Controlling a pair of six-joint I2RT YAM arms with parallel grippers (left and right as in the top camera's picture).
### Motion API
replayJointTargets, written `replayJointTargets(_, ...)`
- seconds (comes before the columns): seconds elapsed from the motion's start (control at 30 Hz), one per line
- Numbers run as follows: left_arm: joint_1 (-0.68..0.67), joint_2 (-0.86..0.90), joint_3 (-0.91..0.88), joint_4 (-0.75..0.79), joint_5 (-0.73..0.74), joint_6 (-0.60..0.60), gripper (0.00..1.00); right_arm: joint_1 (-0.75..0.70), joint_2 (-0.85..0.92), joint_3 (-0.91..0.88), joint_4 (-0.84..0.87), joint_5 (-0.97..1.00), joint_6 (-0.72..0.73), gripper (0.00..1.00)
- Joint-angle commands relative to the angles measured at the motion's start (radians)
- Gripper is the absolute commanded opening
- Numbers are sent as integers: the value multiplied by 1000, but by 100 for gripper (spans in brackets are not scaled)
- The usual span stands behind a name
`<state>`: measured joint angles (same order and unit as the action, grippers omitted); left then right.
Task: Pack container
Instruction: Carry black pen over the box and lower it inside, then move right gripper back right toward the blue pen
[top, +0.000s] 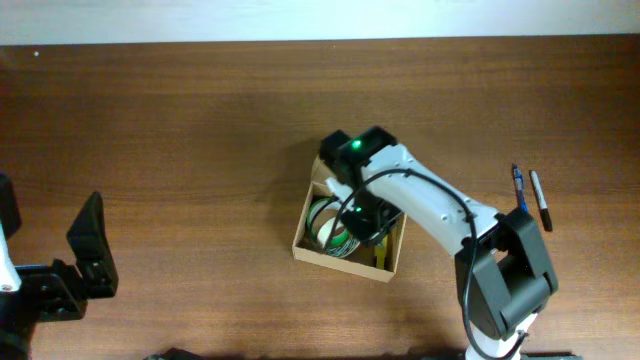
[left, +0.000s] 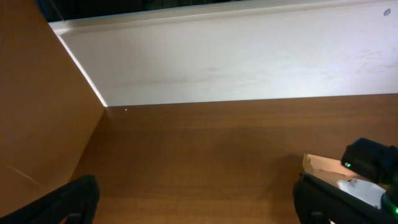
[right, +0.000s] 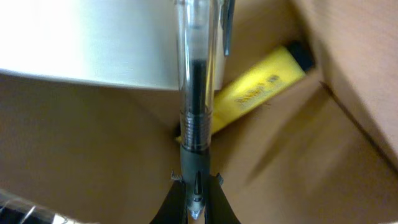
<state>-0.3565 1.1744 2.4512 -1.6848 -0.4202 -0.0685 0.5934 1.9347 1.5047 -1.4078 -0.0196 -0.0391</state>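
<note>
Your right gripper (right: 197, 202) is pinching a clear pen (right: 196, 93), hanging inside the container (top: 340, 262) lying just right of overhead centre, your left gripper (left: 199, 211) is gaping wide at lower left, well apart.

Seen from above, the right arm (top: 430, 205) covers the middle of the container (top: 345, 264). It hides the right gripper (right: 196, 208) and part of the tape roll (top: 324, 222). In the right wrist view, the pen (right: 198, 74) runs off the top edge and crosses the yellow marker (right: 261, 87), whose print is too blurred to read. The left arm (top: 60, 280), by the table's left edge, is cut off at the overhead view's left side.
</note>
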Motion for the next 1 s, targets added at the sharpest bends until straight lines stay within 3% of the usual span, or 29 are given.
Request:
replayJointTargets(0.0,6,8,-4,-2,-6,16,99,-71,-4,-26,10,4,2,4)
replayJointTargets(0.13,6,8,-4,-2,-6,16,99,-103,-4,-26,13,-7,2,4)
replayJointTargets(0.17,6,8,-4,-2,-6,16,100,-103,-4,-26,13,-7,2,8)
replayJointTargets(0.23,6,8,-4,-2,-6,16,100,-97,-4,-26,13,-6,2,30)
replayJointTargets(0.33,6,8,-4,-2,-6,16,100,-90,-4,-25,13,-6,2,41)
replayJointTargets(0.53,6,8,-4,-2,-7,16,100,-80,-23,43,1,-6,9,43)
replayJointTargets(0.8,6,8,-4,-2,-6,16,100,-121,-95,517,-140,59,48,42)
replayJointTargets(0.97,6,8,-4,-2,-6,16,100,-288,-94,766,-237,89,75,53)
